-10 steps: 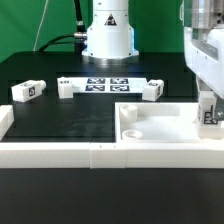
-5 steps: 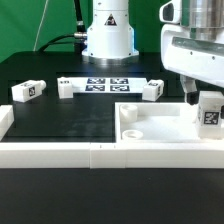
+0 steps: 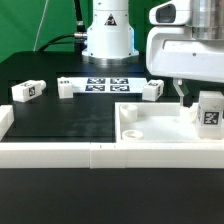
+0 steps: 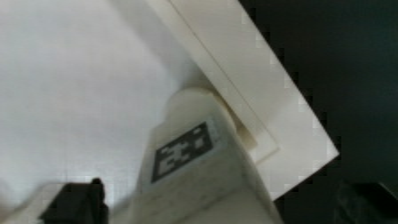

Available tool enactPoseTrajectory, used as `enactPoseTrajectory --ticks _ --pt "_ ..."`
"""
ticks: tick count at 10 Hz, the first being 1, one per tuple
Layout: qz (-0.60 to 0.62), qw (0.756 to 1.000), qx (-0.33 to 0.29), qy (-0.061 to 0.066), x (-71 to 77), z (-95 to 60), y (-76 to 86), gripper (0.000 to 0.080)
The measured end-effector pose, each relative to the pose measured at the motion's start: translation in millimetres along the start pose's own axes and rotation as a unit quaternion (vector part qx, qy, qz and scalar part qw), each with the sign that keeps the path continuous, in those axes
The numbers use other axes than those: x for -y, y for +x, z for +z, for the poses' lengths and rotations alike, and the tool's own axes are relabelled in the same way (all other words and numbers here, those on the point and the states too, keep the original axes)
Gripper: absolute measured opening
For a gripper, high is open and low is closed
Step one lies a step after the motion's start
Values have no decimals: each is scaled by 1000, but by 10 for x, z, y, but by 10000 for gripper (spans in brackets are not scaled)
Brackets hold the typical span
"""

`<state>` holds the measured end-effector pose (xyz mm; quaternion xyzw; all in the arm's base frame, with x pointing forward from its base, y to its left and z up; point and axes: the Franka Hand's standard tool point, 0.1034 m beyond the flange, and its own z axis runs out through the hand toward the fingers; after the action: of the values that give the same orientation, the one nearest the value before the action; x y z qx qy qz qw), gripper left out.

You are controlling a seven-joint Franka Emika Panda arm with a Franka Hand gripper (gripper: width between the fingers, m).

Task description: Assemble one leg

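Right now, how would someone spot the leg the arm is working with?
Find the big white tabletop at the exterior view's right. At its far right edge, under the end effector, stands the leg. The other legs lie on the black table.

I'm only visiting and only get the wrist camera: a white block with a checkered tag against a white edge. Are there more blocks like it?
Observer: Yes. Besides that leg, three more legs lie on the black table: one at the exterior view's far left, and two flanking the marker board.
Operator: What's the white edge?
Observer: The raised rim of the tabletop, a large square tray. The leg stands at its corner on the exterior view's right.
Operator: Anything in front of it?
Observer: Long white border rails run along the near side.
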<state>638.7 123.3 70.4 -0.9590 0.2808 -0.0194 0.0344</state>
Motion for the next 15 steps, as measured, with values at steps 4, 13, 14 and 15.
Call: enactPoseTrajectory --ticks 4,13,14,15 --pt "-173 985 -6 -9 -27 -2 29 649" --pt "-243 970 -13 -17 -56 2 59 290" --pt "-243 970 -12 -17 -57 3 59 290" --pt "-212 977 -14 -14 -63 12 60 290"
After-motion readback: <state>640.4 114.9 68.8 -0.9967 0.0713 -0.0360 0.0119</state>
